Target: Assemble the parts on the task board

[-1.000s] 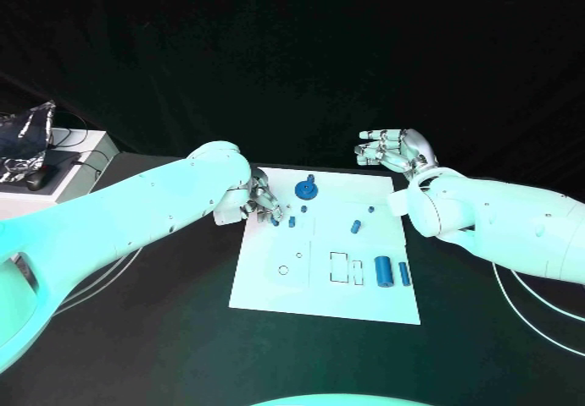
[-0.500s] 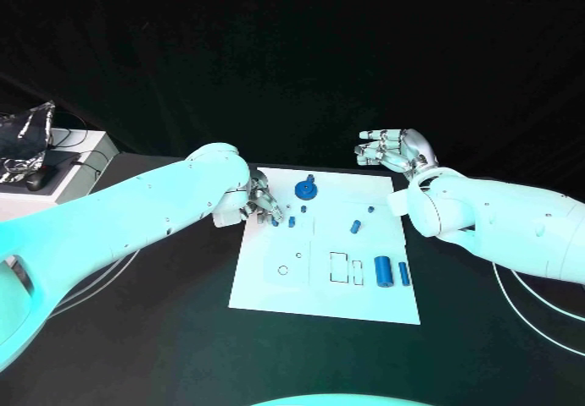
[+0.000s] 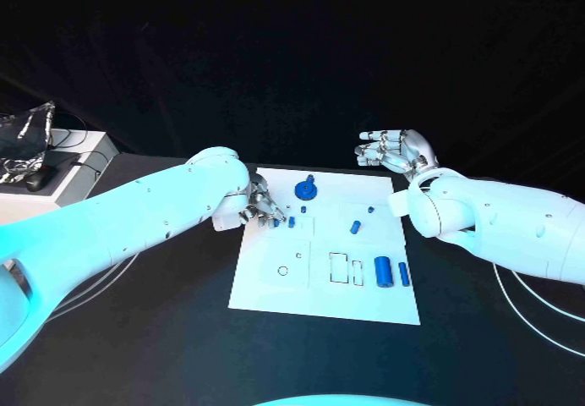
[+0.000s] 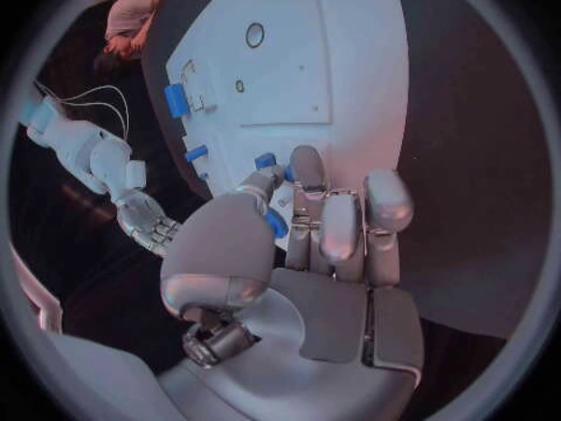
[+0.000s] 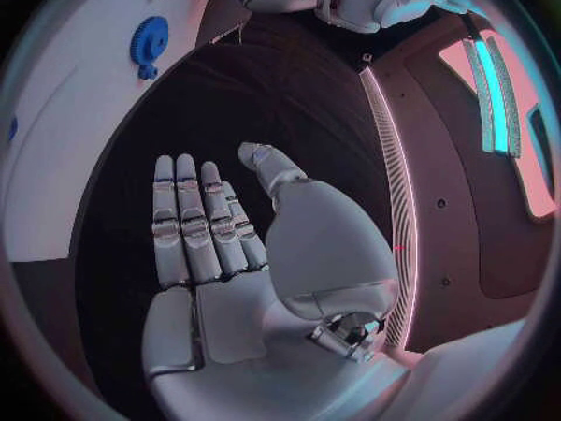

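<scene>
The white task board [image 3: 327,292] lies in the middle of the black table. My left hand [image 3: 259,205] is low over its left edge, thumb and a finger pinching a small blue part [image 4: 276,223]. Another small blue part [image 3: 292,222] lies just beside the fingertips [image 4: 307,170]. A blue gear [image 3: 306,189] stands near the far edge and shows again as the gear [image 5: 149,42]. A short blue piece [image 3: 356,226] and two blue cylinders [image 3: 384,271] lie on the right half. My right hand [image 3: 392,150] is raised beyond the far right corner, fingers straight, holding nothing.
A white box [image 3: 68,173] with dark items and cables on it stands at the table's far left. White cables [image 3: 110,275] run over the table under my left arm.
The left hand's fingers have closed in a little on the small blue part at the board's left edge. The right hand has not moved.
</scene>
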Available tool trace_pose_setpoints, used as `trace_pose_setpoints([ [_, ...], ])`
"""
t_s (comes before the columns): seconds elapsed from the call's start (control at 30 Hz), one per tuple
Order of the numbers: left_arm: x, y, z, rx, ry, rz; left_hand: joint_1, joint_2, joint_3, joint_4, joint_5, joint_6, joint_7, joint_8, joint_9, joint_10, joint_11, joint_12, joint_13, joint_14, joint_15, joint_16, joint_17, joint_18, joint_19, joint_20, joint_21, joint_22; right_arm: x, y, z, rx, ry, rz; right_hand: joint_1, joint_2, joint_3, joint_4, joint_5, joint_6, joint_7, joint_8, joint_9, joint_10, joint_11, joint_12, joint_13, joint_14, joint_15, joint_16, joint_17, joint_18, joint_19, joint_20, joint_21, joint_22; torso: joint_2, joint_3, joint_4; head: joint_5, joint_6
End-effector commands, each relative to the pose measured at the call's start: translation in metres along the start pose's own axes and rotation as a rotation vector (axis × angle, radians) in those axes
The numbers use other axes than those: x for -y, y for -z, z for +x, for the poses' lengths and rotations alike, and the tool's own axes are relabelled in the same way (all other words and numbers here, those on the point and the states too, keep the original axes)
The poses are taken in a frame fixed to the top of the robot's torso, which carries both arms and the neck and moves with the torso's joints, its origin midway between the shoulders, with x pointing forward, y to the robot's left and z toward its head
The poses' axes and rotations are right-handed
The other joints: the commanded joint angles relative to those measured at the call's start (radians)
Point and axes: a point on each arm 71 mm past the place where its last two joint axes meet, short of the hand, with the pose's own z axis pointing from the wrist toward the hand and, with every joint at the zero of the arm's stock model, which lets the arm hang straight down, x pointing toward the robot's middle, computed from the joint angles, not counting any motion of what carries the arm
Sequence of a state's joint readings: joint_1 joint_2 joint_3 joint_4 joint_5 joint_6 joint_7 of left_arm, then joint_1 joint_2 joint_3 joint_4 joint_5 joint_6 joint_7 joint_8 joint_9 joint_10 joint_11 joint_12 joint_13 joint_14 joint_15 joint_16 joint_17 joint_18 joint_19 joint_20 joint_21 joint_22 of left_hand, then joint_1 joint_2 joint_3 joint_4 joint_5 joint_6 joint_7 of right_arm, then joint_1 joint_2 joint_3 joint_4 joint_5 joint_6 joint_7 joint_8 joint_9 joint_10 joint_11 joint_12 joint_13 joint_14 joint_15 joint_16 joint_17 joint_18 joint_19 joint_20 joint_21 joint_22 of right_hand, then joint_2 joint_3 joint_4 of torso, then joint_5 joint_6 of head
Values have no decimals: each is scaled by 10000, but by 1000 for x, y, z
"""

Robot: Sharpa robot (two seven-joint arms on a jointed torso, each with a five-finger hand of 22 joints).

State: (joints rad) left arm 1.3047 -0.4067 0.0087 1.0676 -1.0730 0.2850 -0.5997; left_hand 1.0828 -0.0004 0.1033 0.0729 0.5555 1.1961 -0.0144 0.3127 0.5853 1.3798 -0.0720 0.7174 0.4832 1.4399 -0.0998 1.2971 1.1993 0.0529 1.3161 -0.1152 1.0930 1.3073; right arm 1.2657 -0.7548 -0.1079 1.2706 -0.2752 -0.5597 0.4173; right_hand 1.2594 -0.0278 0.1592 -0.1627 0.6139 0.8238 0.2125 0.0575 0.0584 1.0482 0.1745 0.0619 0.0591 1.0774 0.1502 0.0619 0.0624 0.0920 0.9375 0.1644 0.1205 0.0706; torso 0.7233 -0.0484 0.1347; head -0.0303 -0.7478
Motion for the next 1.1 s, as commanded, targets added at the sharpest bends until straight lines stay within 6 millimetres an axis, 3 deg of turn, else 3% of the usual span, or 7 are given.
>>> trace_pose_setpoints([
  [0.03,0,-1,2,-24,74,-32,4,20,-481,133,-51,-33,-36,59,-26,-47,-4,44,6,32,6,-24,-14,-141,3,57,-58,785,-1,0,2,-184,-7,-129,-65,3,29,-13,32,6,130,-24,-5,-47,-33,-16,-15,-36,0,-15,-13,-138,-65,-14,-28,2,-3,-1,-3,-4,8],
  [0.43,-7,0,0,60,26,-163,501,359,-2449,468,-94,-11,-33,114,-113,-59,0,66,-15,26,11,-25,-7,-133,3,66,-52,776,0,1,0,-154,8,-117,-79,28,17,-49,46,9,130,-23,-5,-52,-32,-16,-15,-40,1,-15,-13,-145,-79,-18,-15,3,1,-1,-2,-12,6],
  [0.67,-12,3,0,141,122,-115,570,464,-3089,633,-261,-7,-21,159,-114,-50,6,90,-25,34,13,-7,20,-125,5,80,-34,782,0,1,0,-142,14,-104,-79,28,17,-49,46,9,130,-23,-5,-52,-32,-16,-15,-40,1,-15,-13,-145,-79,-18,-15,3,-7,-5,-5,-20,6],
  [0.77,-13,6,-1,184,193,-43,512,494,-3181,706,-967,4,-10,181,-106,-47,12,98,-26,37,15,-5,22,-120,3,84,-38,779,1,1,0,-141,15,-97,-81,29,24,-53,49,11,130,-22,-5,-48,-32,-16,-15,-38,2,-14,-13,-148,-86,-15,-18,2,-7,-9,3,-31,3],
  [0.87,-13,8,-1,220,337,86,475,502,-3227,748,-1253,0,-1,191,-103,-50,16,102,-26,34,18,-11,17,-117,0,89,-43,776,1,2,-1,-141,15,-88,-81,29,24,-53,49,11,130,-22,-5,-48,-32,-16,-15,-38,2,-14,-13,-148,-86,-15,-18,2,-13,-9,8,-31,5],
  [0.9,-12,9,-1,234,400,142,447,512,-3251,776,-1619,-4,8,197,-100,-56,19,101,-27,32,19,-16,12,-113,-3,89,-51,772,1,2,-1,-142,15,-85,-81,29,24,-53,49,11,130,-22,-5,-48,-32,-16,-15,-38,2,-14,-13,-148,-86,-15,-18,2,-14,-7,9,-34,8],
  [1.1,-10,13,-3,392,781,443,429,494,-3290,814,-1838,-29,19,209,-98,-74,28,106,-30,27,22,-35,-7,-102,-10,99,-66,763,2,2,-1,-140,16,-68,-81,29,24,-53,49,11,130,-22,-5,-48,-32,-16,-15,-38,2,-14,-13,-148,-86,-15,-18,2,0,-8,1,-30,22],
])
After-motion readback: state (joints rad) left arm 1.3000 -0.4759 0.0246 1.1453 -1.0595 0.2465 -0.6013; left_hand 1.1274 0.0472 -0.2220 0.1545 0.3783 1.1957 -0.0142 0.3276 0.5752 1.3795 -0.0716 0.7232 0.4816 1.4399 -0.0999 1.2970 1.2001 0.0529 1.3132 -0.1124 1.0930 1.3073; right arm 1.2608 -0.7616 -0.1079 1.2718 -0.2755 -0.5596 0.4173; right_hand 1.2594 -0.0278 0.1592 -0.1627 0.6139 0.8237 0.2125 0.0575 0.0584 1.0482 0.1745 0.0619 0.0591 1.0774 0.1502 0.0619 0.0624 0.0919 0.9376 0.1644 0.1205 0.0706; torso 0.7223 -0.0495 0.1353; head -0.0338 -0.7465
